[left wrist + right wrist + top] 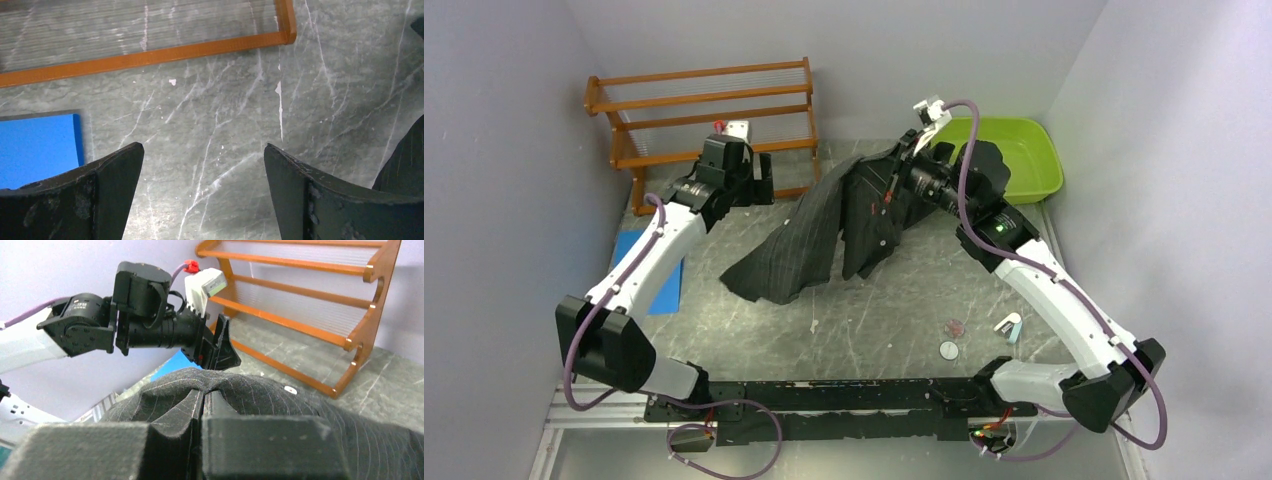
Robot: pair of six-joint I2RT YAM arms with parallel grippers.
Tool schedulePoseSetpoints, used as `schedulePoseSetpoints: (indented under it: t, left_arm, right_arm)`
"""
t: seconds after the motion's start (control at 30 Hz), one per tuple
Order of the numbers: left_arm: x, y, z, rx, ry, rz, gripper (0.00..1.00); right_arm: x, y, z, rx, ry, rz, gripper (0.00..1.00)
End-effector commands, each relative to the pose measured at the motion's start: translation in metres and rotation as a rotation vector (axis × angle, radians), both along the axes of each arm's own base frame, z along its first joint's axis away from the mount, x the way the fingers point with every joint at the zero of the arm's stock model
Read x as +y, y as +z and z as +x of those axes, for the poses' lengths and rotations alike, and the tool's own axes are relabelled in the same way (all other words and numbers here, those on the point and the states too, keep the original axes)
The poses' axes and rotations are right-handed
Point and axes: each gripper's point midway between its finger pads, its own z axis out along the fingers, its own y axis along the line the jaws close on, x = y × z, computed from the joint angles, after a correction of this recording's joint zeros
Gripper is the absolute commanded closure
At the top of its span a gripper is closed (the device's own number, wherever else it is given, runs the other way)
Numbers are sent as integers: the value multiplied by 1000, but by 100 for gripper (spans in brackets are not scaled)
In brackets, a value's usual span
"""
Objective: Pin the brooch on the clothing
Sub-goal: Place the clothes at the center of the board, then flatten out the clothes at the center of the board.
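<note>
The black pinstriped shirt (824, 230) hangs bunched in the middle of the table, lifted at its far right end. My right gripper (896, 178) is shut on a fold of it; in the right wrist view the jaws (203, 392) pinch the fabric (280, 395) tight. My left gripper (759, 185) is open and empty, just left of the shirt and above the marble table (210, 115). The shirt's edge (407, 160) shows at the right of the left wrist view. A small pinkish round piece (953, 326), perhaps the brooch, lies near the front right.
A wooden rack (714, 110) stands at the back left, its lower bar (150, 55) under my left gripper. A blue mat (659, 270) lies at the left. A green bin (1014, 155) sits at the back right. A white disc (948, 349) and a white-teal item (1009, 325) lie beside the pinkish piece.
</note>
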Motion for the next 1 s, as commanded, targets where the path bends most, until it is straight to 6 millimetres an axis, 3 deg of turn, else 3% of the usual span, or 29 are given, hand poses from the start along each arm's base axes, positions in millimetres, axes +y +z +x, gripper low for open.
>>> schedulePoseSetpoints:
  t: [0.0, 0.1, 0.17, 0.2, 0.3, 0.4, 0.53, 0.67, 0.77, 0.87, 0.97]
  left_arm:
    - [8, 19, -1, -73, 51, -20, 5]
    - [12, 17, 0, -72, 74, -11, 5]
    - [18, 16, 1, -64, 104, 9, 5]
    - [23, 15, 1, -62, 131, 27, 4]
    - [34, 17, 1, -63, 181, 65, 4]
    - [37, 22, 0, -83, 190, 70, 5]
    - [28, 24, -1, -92, 146, 35, 5]
    - [17, 22, 0, -82, 94, 6, 5]
    - [9, 18, 0, -65, 52, -12, 5]
    - [-1, 12, 1, -39, 1, -29, 5]
    - [-18, 0, 2, 2, -76, -64, 5]
  right_arm:
    - [12, 23, 1, -65, 24, 89, 100]
    - [32, -2, 16, 5, 71, 31, 100]
    - [47, -35, 40, 100, 61, -54, 94]
    - [49, -41, 53, 133, 36, -95, 85]
    - [49, -83, 83, 281, -8, -239, 59]
    - [37, -115, 93, 378, -49, -271, 40]
    - [2, -155, 92, 452, -143, -273, 27]
    - [-46, -215, 86, 599, -280, -302, 27]
    - [-70, -262, 71, 725, -337, -316, 28]
    - [-80, -298, 52, 818, -347, -334, 29]
    - [-72, -317, 37, 878, -291, -309, 32]
